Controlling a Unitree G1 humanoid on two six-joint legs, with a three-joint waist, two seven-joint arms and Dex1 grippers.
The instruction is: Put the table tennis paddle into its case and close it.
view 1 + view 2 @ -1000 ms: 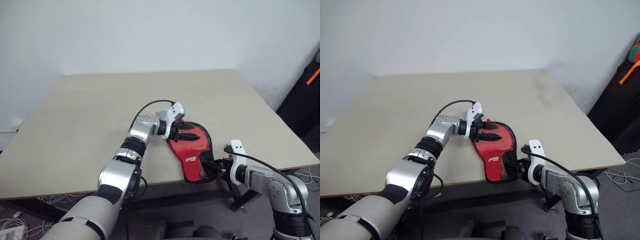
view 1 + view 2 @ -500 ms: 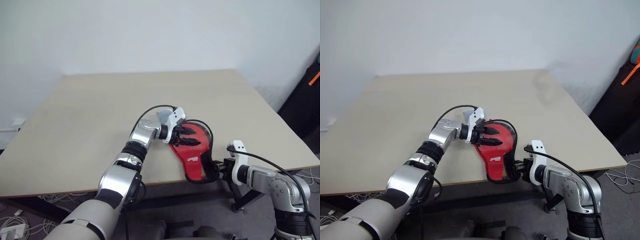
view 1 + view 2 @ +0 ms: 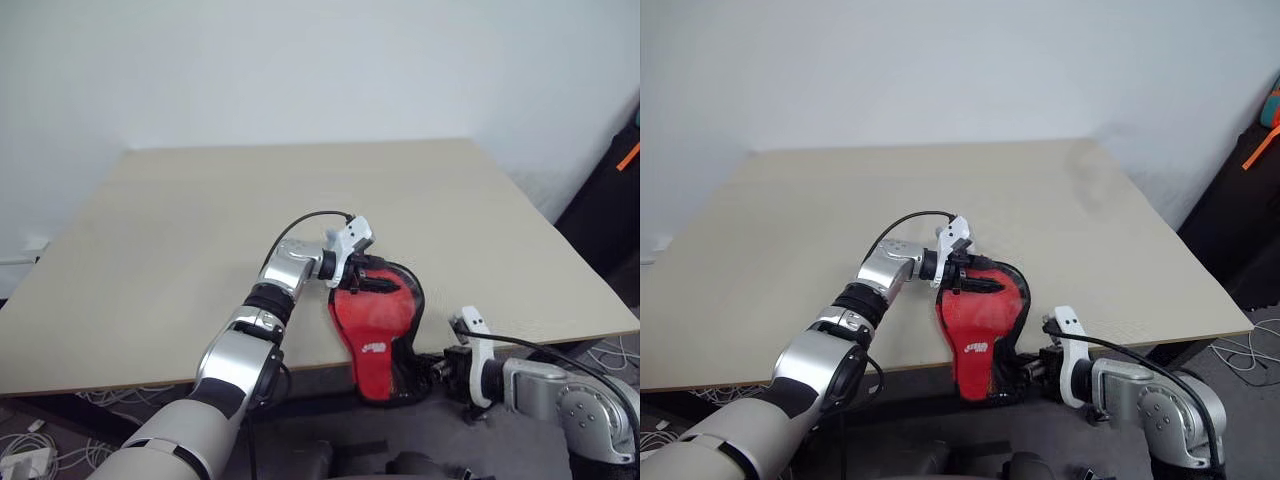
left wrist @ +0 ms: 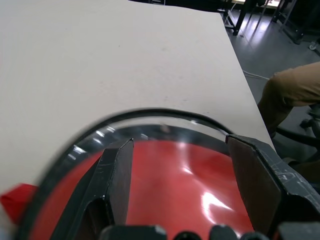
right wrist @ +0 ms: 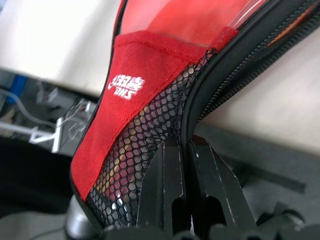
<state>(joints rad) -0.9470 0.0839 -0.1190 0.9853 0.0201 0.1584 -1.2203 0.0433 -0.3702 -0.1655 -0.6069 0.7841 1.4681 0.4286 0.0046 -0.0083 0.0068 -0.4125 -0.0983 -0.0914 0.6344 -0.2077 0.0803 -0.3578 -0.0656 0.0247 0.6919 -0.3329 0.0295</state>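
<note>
The case (image 3: 378,320) is a red paddle-shaped cover with black edging. It lies at the table's (image 3: 200,220) front edge, with its black mesh narrow end hanging past the edge. My left gripper (image 3: 383,282) rests on the wide end, its fingers (image 4: 117,175) spread open over the glossy red face (image 4: 175,190). Below the table edge, my right gripper (image 3: 438,368) is shut on the case's black zip edging beside the mesh and white logo (image 5: 125,86). The paddle is hidden; I cannot tell it apart from the case.
The table's front edge drops off close to the case. A black object with an orange strap (image 3: 618,190) stands at the far right. A person's leg in brown trousers (image 4: 295,90) and chair legs lie beyond the table. Cables lie on the floor (image 3: 25,455).
The case's narrow end has swung toward me and now hangs over the front edge. My right gripper drew back with it. The left gripper stayed on the wide end.
</note>
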